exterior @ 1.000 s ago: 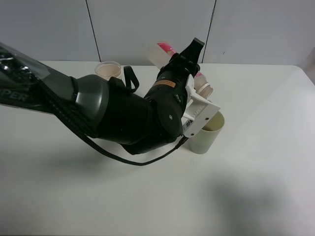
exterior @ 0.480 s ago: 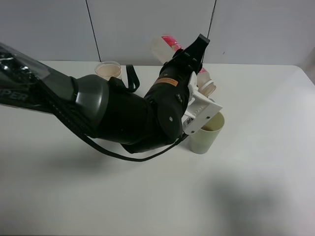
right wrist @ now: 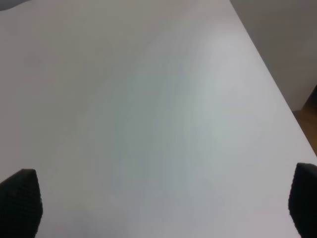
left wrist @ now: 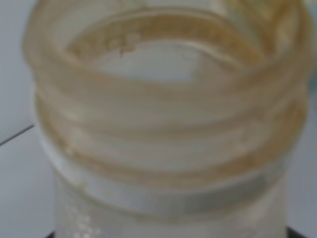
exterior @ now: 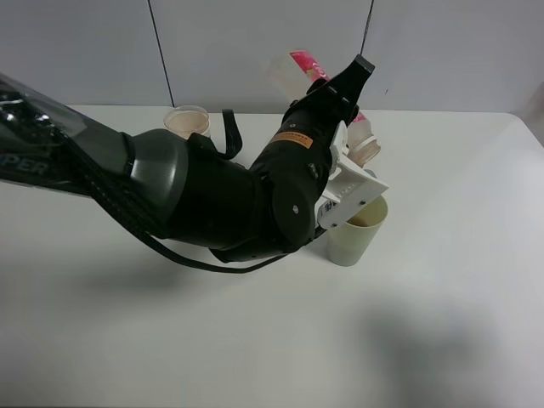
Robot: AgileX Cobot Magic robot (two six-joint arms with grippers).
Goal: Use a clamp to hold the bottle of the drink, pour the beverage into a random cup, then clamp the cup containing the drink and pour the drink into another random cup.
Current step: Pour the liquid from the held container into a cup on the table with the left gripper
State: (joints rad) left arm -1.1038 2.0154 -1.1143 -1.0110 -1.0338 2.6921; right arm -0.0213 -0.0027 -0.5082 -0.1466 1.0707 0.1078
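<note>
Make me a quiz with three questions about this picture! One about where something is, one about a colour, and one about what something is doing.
1. Where is the yellow-green cup in the high view?
A) just below the neck of the bottle
B) at the far left edge of the table
C) upside down on top of the arm

2. What colour is the band on the bottle's label?
A) green
B) pink-red
C) black

3. How is the bottle right now?
A) standing upright on the table
B) tipped over, held up in the left gripper
C) lying flat inside a cup

Answers:
1 A: the cup stands under the tilted neck, with brown drink inside.
2 B: a pink-red strip shows on the white label.
3 B: the gripper is shut on it in the air, neck slanting down.
</note>
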